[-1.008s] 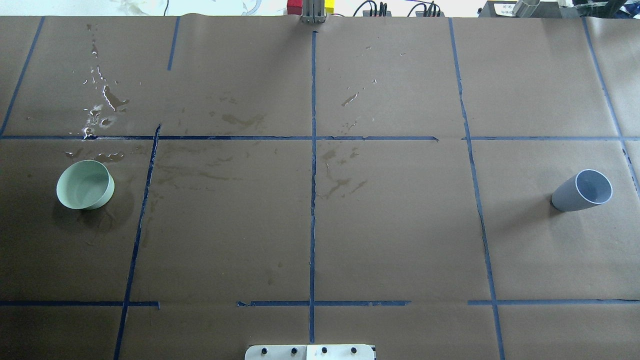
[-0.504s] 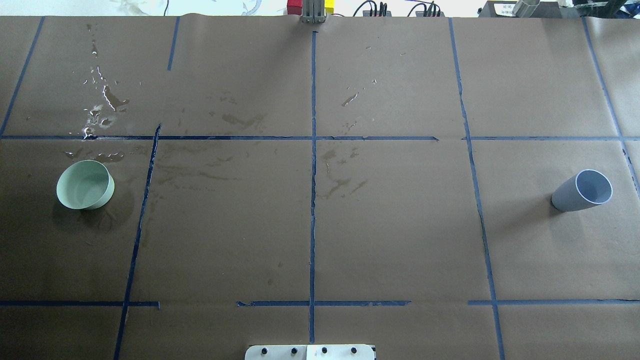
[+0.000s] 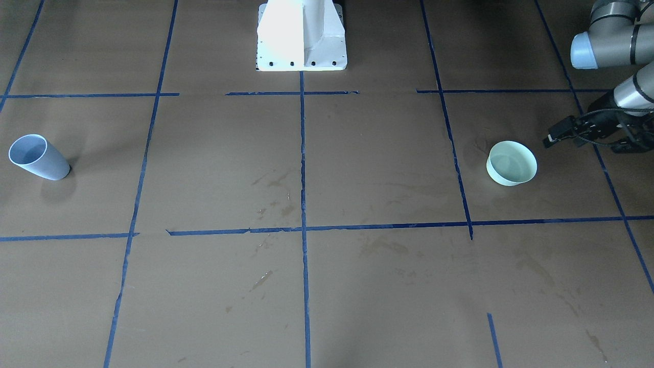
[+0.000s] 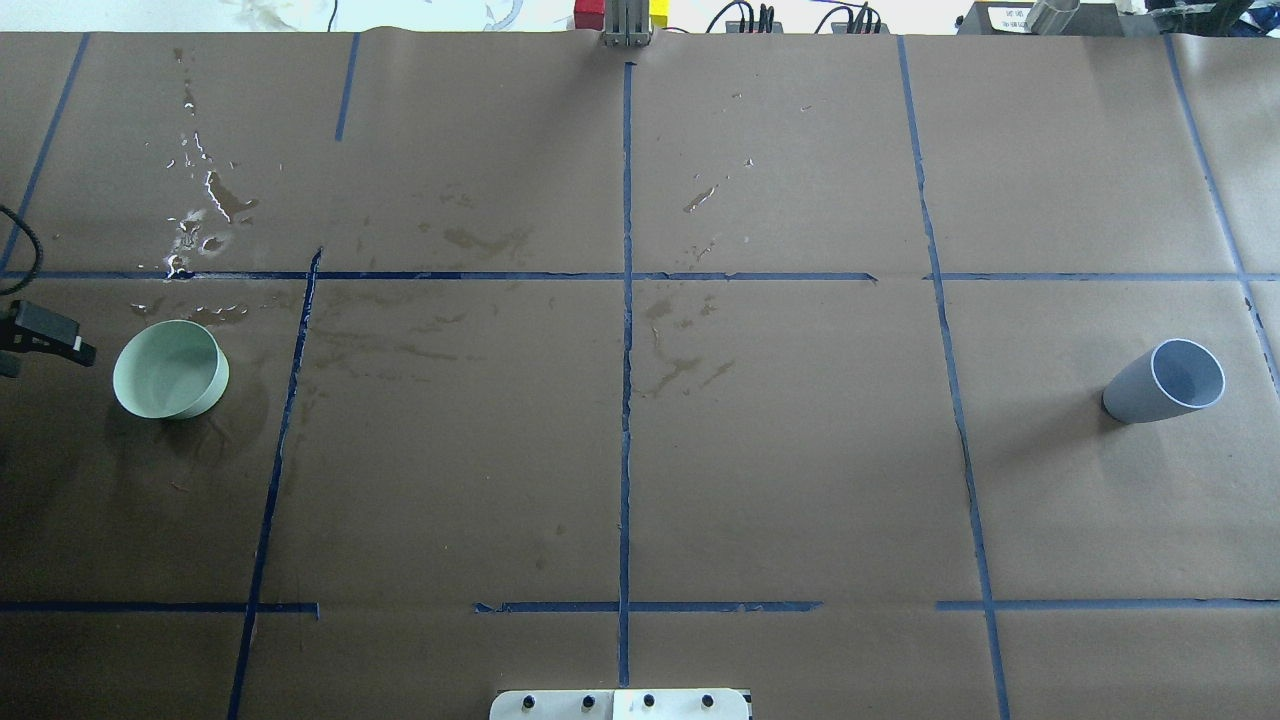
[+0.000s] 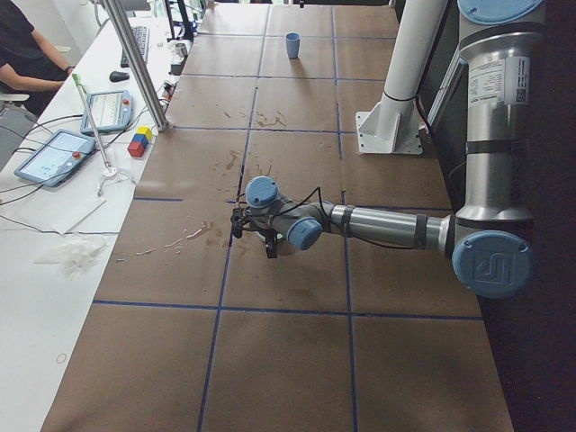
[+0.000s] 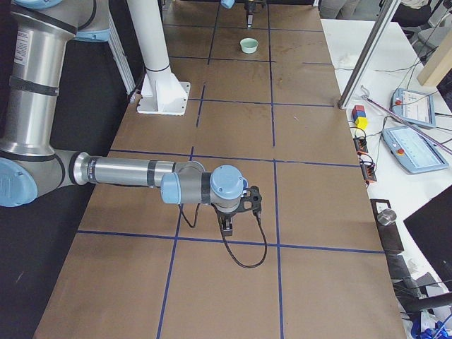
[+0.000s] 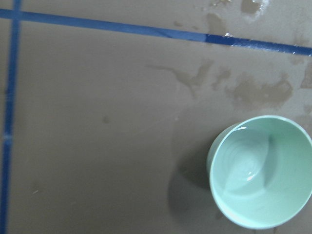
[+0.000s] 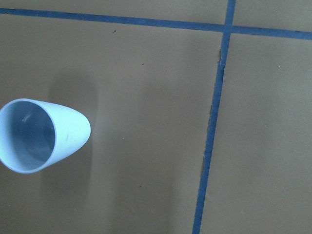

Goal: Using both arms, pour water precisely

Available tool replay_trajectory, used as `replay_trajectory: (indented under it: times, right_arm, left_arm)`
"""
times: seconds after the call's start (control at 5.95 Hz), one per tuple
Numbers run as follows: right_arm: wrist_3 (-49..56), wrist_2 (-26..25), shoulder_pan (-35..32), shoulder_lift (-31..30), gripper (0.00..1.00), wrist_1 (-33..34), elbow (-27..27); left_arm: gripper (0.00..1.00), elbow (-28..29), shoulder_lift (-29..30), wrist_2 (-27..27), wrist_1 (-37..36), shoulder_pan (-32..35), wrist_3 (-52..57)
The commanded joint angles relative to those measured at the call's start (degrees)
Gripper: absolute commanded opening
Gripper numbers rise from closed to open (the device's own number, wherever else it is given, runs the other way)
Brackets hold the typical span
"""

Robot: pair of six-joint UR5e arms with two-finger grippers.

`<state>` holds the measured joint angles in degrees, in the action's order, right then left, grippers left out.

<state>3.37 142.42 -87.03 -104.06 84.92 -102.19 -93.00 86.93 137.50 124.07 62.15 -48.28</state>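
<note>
A pale green bowl (image 4: 170, 370) stands on the brown paper at my left, also in the front view (image 3: 511, 163) and the left wrist view (image 7: 261, 170). My left gripper (image 3: 592, 140) hangs just outside it, jaws spread and empty; one finger (image 4: 50, 338) shows at the overhead view's left edge. A blue-grey cup (image 4: 1165, 382) stands upright at my far right, also in the front view (image 3: 36, 158) and the right wrist view (image 8: 41, 136). My right gripper (image 6: 239, 212) shows in the exterior right view, open and empty.
Water is spilled behind the bowl (image 4: 210, 210) and in streaks near the middle (image 4: 680, 370). The white pedestal (image 3: 301, 36) stands at the table's near edge. Tablets (image 5: 54, 153), coloured blocks (image 5: 139, 142) and a metal pole (image 5: 135, 63) line the operators' side.
My left gripper has come into the overhead view at the left edge, beside the bowl. The bowl and the cup have not moved.
</note>
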Motion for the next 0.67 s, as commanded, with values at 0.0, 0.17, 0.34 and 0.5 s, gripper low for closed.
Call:
replay_trajectory:
  times: [0.0,0.17,0.34,0.5]
  right_arm:
    - [0.1,0.0,0.0,0.0,1.00,-0.1,0.0]
    - [0.1,0.0,0.0,0.0,1.00,-0.1,0.0]
    - [0.1,0.0,0.0,0.0,1.00,-0.1,0.0]
    - [0.1,0.0,0.0,0.0,1.00,-0.1,0.0]
  left_arm:
    - [1.00,3.3,1.7,-4.7,5.0,-4.7,-5.4]
    - [0.96,3.4,1.7,-5.3,5.0,-5.3,-5.2]
    - [0.82,3.4,1.7,-5.4,5.0,-5.4,-5.2]
    - [0.54,3.5,1.8,-5.4,5.0,-5.5,-5.2]
